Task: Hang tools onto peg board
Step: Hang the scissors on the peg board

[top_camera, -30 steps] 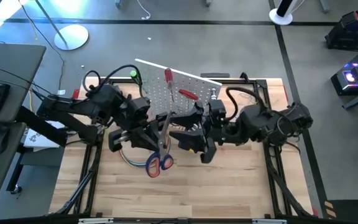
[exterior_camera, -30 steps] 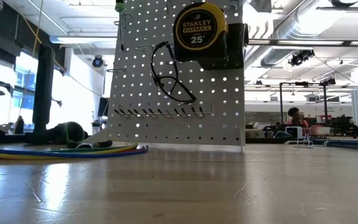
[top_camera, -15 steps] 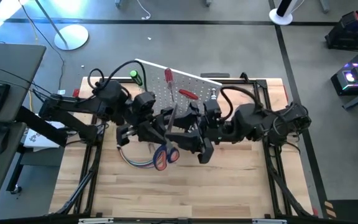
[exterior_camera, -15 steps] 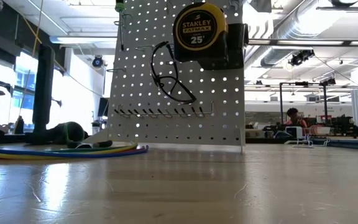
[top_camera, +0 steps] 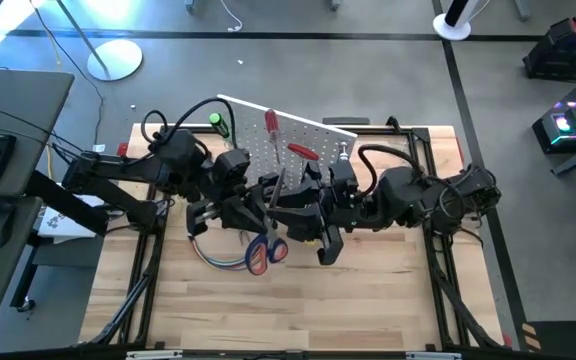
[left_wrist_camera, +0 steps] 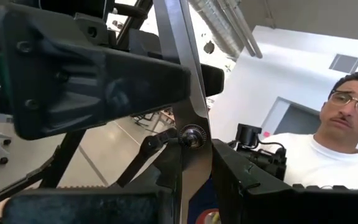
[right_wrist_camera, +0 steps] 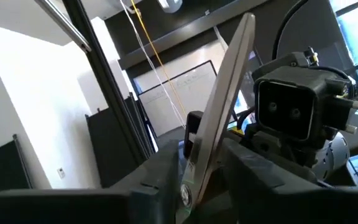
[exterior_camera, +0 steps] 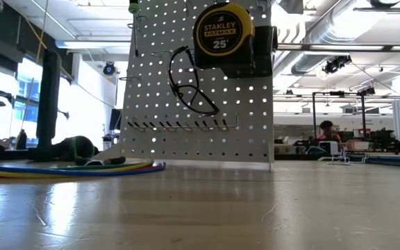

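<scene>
1. The red-handled scissors (top_camera: 266, 225) sit at the centre of the high view, held above the desk (top_camera: 298, 305) just in front of the peg board (top_camera: 288, 150).
2. They are likely light, rigid steel with slick blades; the pivot area or the handle loops look like the surest hold.
3. Their long axis runs near vertical in that frame, handles toward the lower edge and blade tips toward the peg board.
4. The left end effector (top_camera: 258, 205) and right end effector (top_camera: 293, 205) both meet at the blades; the left fingers are closed around the steel near the pivot screw (left_wrist_camera: 192, 135), the right fingers still closing.
</scene>
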### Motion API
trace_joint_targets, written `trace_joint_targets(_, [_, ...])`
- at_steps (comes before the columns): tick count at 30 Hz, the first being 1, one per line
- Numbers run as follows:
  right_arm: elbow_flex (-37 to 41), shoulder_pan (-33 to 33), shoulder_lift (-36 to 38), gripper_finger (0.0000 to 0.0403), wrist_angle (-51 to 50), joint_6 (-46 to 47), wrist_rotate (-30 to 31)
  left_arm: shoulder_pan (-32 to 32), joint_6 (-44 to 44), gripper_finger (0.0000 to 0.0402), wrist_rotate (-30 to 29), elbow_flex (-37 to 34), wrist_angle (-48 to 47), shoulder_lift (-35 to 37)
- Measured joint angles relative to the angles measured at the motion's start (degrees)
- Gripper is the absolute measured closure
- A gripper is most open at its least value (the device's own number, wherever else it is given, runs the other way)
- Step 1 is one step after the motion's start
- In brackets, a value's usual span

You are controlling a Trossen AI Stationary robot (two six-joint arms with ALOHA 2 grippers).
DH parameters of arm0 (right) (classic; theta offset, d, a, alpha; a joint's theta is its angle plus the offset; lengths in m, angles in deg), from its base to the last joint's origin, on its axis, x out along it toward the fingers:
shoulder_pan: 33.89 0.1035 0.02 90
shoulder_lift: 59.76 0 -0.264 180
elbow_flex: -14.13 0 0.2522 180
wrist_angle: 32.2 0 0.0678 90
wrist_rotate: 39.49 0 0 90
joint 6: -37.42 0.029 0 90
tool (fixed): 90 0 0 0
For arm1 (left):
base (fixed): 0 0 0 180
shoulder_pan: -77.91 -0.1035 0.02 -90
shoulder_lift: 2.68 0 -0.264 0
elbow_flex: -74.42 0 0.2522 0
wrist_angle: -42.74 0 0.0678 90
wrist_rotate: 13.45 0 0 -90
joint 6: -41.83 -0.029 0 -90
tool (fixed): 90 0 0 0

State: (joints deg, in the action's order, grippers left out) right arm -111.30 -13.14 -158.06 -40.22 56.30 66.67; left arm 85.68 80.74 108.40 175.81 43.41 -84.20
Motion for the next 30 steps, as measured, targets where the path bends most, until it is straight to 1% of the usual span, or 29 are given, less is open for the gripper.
trace_joint_targets(3, [0.0, 0.02, 0.0, 0.0324, -0.3, -0.49, 0.73, 0.0, -0.02, 0.0352, -0.04, 0.0, -0.09, 0.0])
trace_joint_targets(6, [0.0, 0.1, 0.07, 0.0381, 0.12, -1.12, 0.39, 0.0, -0.14, 0.0353, -0.16, 0.0, 0.08, 0.01])
trace_joint_targets(7, [0.0, 0.11, 0.19, 0.0389, 0.06, -1.3, 0.35, 0.0, 0.36, 0.0356, -0.29, 0.0, 0.09, 0.04])
trace_joint_targets(9, [-0.01, 0.11, 0.31, 0.039, 0.09, -1.02, 0.36, -0.3, 2.77, 0.0365, -0.58, 0.0, -0.03, 0.05])
trace_joint_targets(10, [-0.07, 0.11, 0.34, 0.0393, 0.01, -1.15, 0.75, -0.49, 4.24, 0.036, -0.9, 0.0, -0.34, 0.07])
trace_joint_targets(15, [0.02, 0.34, 1.12, 0.0398, -1.87, -2.68, 2.09, -1.98, 5.89, 0.0292, -2.15, 0.0, -1.59, 0.64])
trace_joint_targets(19, [0.02, 0.97, 2.83, 0.04, -4.18, -3.78, 5.73, -3.54, 4.1, 0.0262, -2.16, 0.0, -2.2, 2.26])
trace_joint_targets(22, [0.0, 1.84, 3.61, 0.04, -5.39, -4.59, 8.38, -5.19, 1.27, 0.0256, -0.62, 0.0, -6.71, 4.35])
trace_joint_targets(25, [0.01, 2.85, 3.76, 0.0401, -7.2, -6.31, 11.64, -6.42, -2.19, 0.0254, -0.76, 0.0, -15.49, 7.49])
trace_joint_targets(27, [0.02, 3.39, 4.08, 0.0401, -7.27, -8.45, 14.14, -6.42, -5.42, 0.0254, -3.09, 0.0, -21.05, 9.86])
trace_joint_targets(29, [0.02, 4.1, 4.57, 0.0402, -5.75, -11.09, 18.24, -4.98, -8.24, 0.0253, -7.89, -0.41, -23.3, 12.06])
trace_joint_targets(30, [0.02, 4.33, 4.61, 0.0402, -3.18, -12.93, 20.66, -3.92, -9.77, 0.0253, -10.85, -0.95, -23.19, 13.14])
